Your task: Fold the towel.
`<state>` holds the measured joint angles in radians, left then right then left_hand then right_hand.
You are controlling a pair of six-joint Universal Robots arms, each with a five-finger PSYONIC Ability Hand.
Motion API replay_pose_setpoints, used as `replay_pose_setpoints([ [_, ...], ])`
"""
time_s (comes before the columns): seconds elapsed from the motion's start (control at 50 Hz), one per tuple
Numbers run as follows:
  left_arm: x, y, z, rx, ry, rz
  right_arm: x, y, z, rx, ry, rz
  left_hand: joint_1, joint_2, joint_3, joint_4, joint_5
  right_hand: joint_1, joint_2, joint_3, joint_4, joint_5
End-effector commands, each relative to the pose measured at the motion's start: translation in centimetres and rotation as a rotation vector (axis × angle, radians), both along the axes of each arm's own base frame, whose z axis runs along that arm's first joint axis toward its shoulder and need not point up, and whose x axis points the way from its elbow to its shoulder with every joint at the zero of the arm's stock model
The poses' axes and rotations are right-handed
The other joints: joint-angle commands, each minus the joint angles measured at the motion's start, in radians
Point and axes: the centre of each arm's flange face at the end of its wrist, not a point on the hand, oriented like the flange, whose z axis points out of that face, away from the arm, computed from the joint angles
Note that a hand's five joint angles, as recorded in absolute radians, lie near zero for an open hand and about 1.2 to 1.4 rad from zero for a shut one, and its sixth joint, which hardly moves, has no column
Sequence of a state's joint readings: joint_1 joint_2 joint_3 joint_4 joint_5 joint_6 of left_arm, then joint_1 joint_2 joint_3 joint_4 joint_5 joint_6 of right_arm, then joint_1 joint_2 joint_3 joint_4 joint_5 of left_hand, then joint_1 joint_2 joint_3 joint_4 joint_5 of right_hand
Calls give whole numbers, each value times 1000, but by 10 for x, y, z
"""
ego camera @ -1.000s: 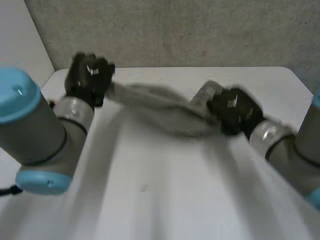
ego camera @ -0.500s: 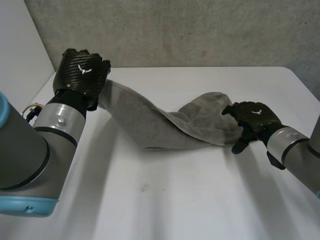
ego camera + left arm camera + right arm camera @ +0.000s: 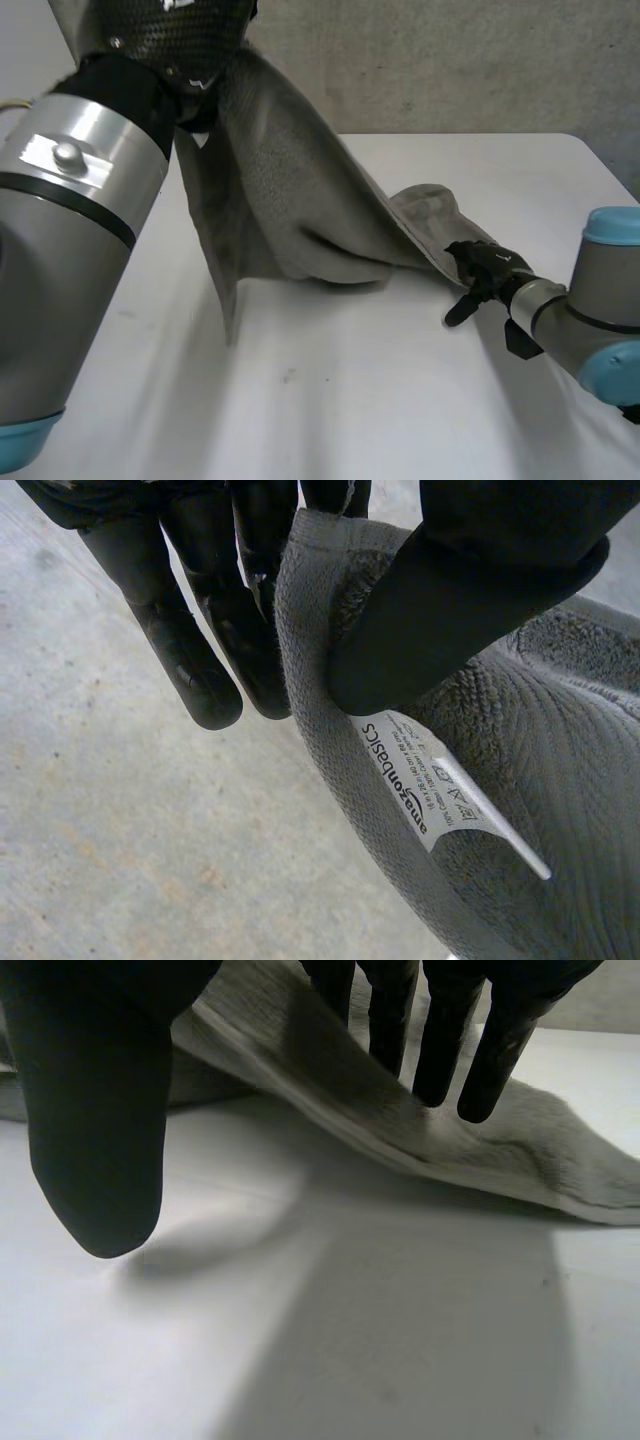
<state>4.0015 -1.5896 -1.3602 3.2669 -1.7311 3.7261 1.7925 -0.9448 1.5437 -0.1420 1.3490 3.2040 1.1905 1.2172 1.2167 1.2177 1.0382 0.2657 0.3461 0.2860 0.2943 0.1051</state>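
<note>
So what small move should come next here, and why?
Probably close the right hand on its end of the towel: its fingers only lie on the cloth, thumb apart, while the left hand pinches the edge by its label high above the table, so lifting might drag that end loose.

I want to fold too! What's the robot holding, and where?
The left hand pinches the towel at its edge, by the label; the right hand just rests fingers on it.

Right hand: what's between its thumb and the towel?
Bare table, seen in the right wrist view; the right hand's fingers lie on the towel, thumb apart.
</note>
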Motion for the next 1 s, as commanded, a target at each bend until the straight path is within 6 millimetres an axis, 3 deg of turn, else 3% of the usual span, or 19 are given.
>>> replay_pose_setpoints([
  [0.02, 7, 16, 17, -30, 34, -8, 8, -20, -6, -63, 18, -55, 206, 179, 180, 179, 184, 118, 38, 98, 90, 104],
  [0.04, 7, 16, 17, -30, 34, -8, 8, -20, -6, -63, 18, -54, 206, 179, 180, 179, 184, 119, 38, 98, 90, 105],
  [0.1, 10, 18, 13, -23, 29, -3, 17, -27, -4, -118, 3, -44, 206, 179, 180, 179, 184, 718, 638, 698, 690, 704],
  [0.12, 10, 18, 13, -23, 28, -3, 17, -27, -4, -118, 3, -44, 206, 179, 180, 179, 184, 721, 640, 700, 692, 707],
  [0.14, 11, 17, 11, -18, 26, 1, 17, -31, 1, -148, -3, -47, 206, 179, 180, 179, 184, 1032, 951, 1011, 1003, 1018],
  [0.16, 12, 15, 8, -12, 18, 6, 16, -34, 8, -176, -9, -58, 206, 179, 180, 179, 184, 1130, 1049, 1109, 1101, 1116],
  [0.3, 24, -6, -6, 19, -10, 81, 7, -35, 60, -300, -44, -79, 206, 179, 180, 179, 184, 1131, 1050, 1110, 1102, 1117],
  [0.4, 46, -37, -22, 59, -38, 184, -40, -51, 114, -420, -19, -90, 206, 179, 180, 179, 184, 1131, 1050, 1110, 1102, 1117],
  [0.46, 51, -43, -28, 73, -47, 209, -47, -48, 127, -437, 16, -54, 206, 179, 180, 179, 184, 1131, 1050, 1110, 1102, 1117],
  [0.5, 61, -53, -37, 95, -61, 247, -60, -37, 151, -450, 132, 10, 206, 179, 180, 179, 184, 1131, 1050, 1110, 1102, 1117],
  [0.52, 61, -53, -37, 95, -61, 247, -60, -37, 151, -450, 133, 11, 206, 179, 180, 179, 184, 1131, 1050, 1110, 1102, 1117],
  [0.56, 62, -57, -46, 119, -81, 243, -73, -20, 183, -491, 276, 39, 206, 179, 180, 179, 184, 1131, 1050, 1110, 1102, 1117],
  [0.66, 60, -57, -51, 135, -100, 210, -76, 12, 221, -568, 463, 78, 206, 179, 180, 179, 184, 1131, 1050, 1110, 1102, 1117],
  [0.72, 60, -56, -53, 150, -110, 204, -72, 32, 230, -558, 545, 122, 206, 179, 180, 179, 184, 1131, 1050, 1110, 1102, 1117],
  [0.86, 60, -59, -83, 308, -207, 202, -66, 45, 213, -429, 633, 220, 206, 179, 180, 179, 184, 1131, 1050, 1110, 1102, 1117],
  [0.9, 59, -63, -112, 434, -283, 200, -55, 44, 178, -297, 692, 326, 206, 179, 180, 179, 184, 1131, 1050, 1110, 1102, 1117],
  [0.92, 59, -63, -112, 434, -283, 200, -55, 44, 178, -296, 692, 326, 206, 179, 180, 179, 184, 1131, 1050, 1110, 1102, 1117],
  [0.96, 61, -72, -144, 563, -356, 210, -49, 44, 140, -150, 760, 421, 206, 179, 180, 179, 184, 1131, 1050, 1110, 1102, 1117],
  [1.0, 63, -78, -157, 618, -381, 220, -47, 46, 126, -98, 797, 459, 206, 179, 180, 179, 184, 1131, 1050, 1110, 1102, 1117],
])
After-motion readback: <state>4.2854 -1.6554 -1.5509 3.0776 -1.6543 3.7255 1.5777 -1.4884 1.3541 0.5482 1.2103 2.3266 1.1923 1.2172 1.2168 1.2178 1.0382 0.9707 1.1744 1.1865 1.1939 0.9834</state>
